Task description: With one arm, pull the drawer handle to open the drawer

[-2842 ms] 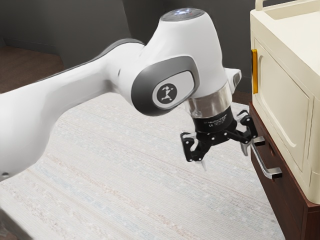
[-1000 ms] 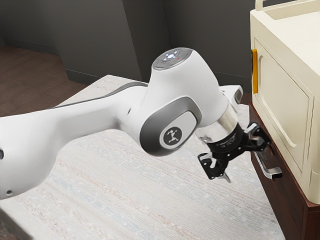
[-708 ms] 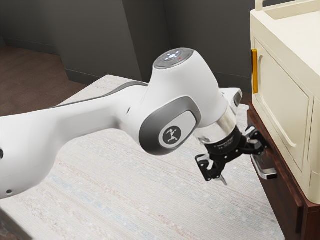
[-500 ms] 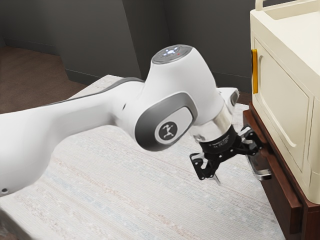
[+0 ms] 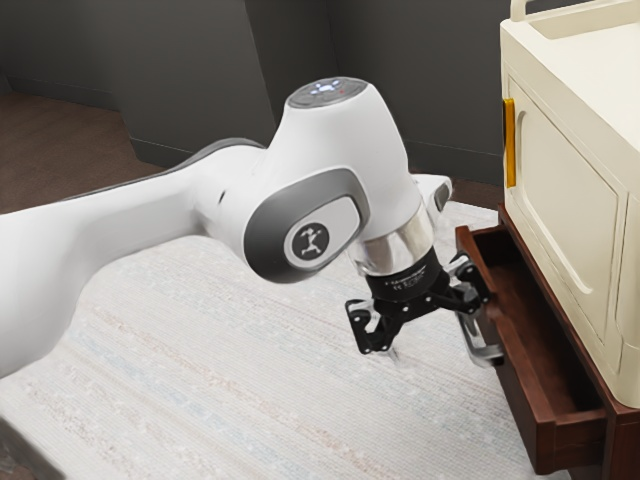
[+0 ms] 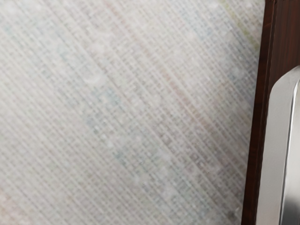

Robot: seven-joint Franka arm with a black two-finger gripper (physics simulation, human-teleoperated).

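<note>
Exterior view: the table (image 5: 260,400) is topped by a pale, woven-looking surface, its faint stripes of reddish and bluish tint running slantwise. A darker side of the table descends at the exterior view's lower left corner. Beyond it lie a reddish-brown floor (image 5: 60,140) and plain dark grey walls (image 5: 180,70), one section projecting forward to form a corner; a low baseboard (image 5: 165,153) follows their foot.

At the exterior view's right stands a cream cabinet (image 5: 560,120), with a recessed panel (image 5: 570,190) in its face and an upright orange-yellow strip (image 5: 509,143) near the panel's edge. Beneath it sits a dark reddish-brown wooden base (image 5: 620,440), whose drawer (image 5: 520,395) projects over the table, partly open, its hollow interior exposed. The silver handle (image 5: 487,354) is mounted on the drawer's front.

The white arm (image 5: 340,150) enters from the exterior view's left and carries the black gripper (image 5: 437,345), tilted downward with its two fingers spread wide apart. One finger is at the handle, while the other stands well apart from it above the table; whether the nearer one touches the metal cannot be told.

Wrist view: the table's fine crosswise weave and slanting lines lie beside the dark drawer front and the smooth, bright metal of the handle.
</note>
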